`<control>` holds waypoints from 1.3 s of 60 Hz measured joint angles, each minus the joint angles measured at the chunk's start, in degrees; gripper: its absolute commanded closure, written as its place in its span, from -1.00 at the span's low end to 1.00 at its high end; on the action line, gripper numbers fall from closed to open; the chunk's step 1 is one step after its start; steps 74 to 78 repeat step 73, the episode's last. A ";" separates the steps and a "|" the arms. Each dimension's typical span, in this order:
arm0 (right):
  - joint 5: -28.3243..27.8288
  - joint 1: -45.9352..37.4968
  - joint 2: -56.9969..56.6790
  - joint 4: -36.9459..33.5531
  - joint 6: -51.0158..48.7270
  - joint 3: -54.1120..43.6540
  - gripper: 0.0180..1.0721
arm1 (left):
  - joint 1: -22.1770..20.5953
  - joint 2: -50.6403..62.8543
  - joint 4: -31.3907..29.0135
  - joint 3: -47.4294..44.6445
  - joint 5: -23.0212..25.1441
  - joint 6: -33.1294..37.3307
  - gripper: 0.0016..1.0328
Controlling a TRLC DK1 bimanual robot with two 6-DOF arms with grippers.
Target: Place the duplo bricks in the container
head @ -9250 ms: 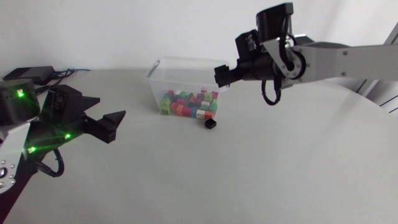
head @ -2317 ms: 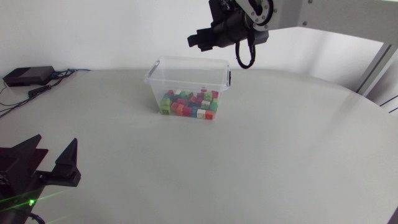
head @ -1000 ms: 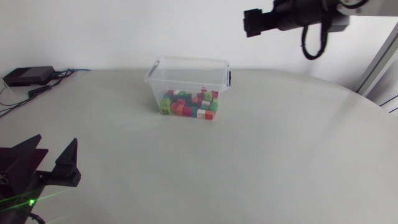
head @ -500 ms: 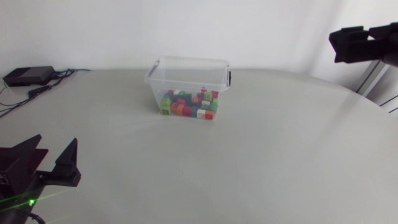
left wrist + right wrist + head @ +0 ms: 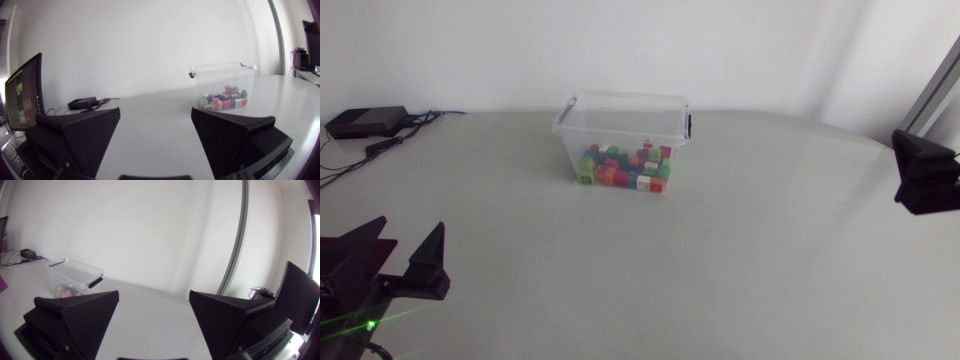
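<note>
The big grey table [image 5: 740, 270] is lying under both my arms. My left gripper [image 5: 155, 124] is hanging low over the near left corner of the table. Its two black fingers [image 5: 80, 137] are standing wide apart, and they are holding nothing. My right gripper [image 5: 153, 306] is sitting out at the right side, well apart from the box. Its fingers [image 5: 235, 315] are spread wide too, and nothing is sitting between them. Only a small bit of it is showing from above.

The container [image 5: 620, 115] is standing upright near the back of the table, around the middle. It is a see-through plastic box and its top is open. A small black clip [image 5: 689, 125] is sticking to its right end.

The duplo bricks [image 5: 625, 168] are lying in a heap inside the container, on its bottom. They are red, green, pink, yellow and white. A little black box [image 5: 365, 121] with cables is resting at the far left corner of the table.
</note>
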 measured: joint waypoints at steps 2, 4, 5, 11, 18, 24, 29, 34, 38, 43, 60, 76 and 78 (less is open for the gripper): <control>0.00 -0.02 -2.45 -0.02 -0.20 -1.68 -0.93 | 0.00 0.00 0.00 0.00 -0.02 0.00 -0.91; -0.02 -0.04 -4.20 -0.07 -0.39 -2.91 -0.93 | 0.00 0.00 0.00 0.00 0.00 0.00 -0.91; -0.04 -0.07 -5.09 -0.07 -0.42 -3.65 -0.93 | 0.00 0.00 0.00 0.00 0.00 0.00 -0.91; -0.13 -0.48 -7.69 0.39 -0.37 -6.67 -0.93 | 0.00 0.00 0.00 0.00 -0.02 -0.66 -0.91; -1.18 -0.81 -9.51 1.68 0.26 -10.54 -0.93 | -0.07 0.00 0.00 0.00 0.00 -1.51 -0.91; -1.95 -1.20 -11.19 3.41 1.31 -13.77 -0.93 | -0.15 0.02 0.00 0.00 0.02 -2.38 -0.91; -2.82 -1.49 -12.48 4.57 2.38 -16.17 -0.93 | -0.39 0.02 0.02 0.00 0.02 -3.45 -0.91; -3.30 -1.57 -13.81 5.97 3.58 -18.71 -0.93 | -0.70 0.02 0.02 0.00 0.09 -4.17 -0.91; -4.00 -1.88 -14.86 6.93 4.55 -20.74 -0.93 | -0.94 0.02 0.04 0.00 0.20 -4.96 -0.91; -4.59 -2.21 -16.15 8.41 5.95 -23.28 -0.93 | -1.22 0.02 0.07 0.00 0.20 -5.88 -0.91; -6.82 -3.06 -20.57 12.85 10.08 -31.85 -0.93 | -2.16 0.02 0.46 0.00 0.22 -8.85 -0.91; -7.23 -3.32 -21.24 13.07 10.84 -33.05 -0.93 | -2.34 0.07 0.46 0.00 0.22 -9.42 -0.91; -7.23 -3.32 -21.24 13.07 10.84 -33.05 -0.93 | -2.34 0.07 0.46 0.00 0.22 -9.42 -0.91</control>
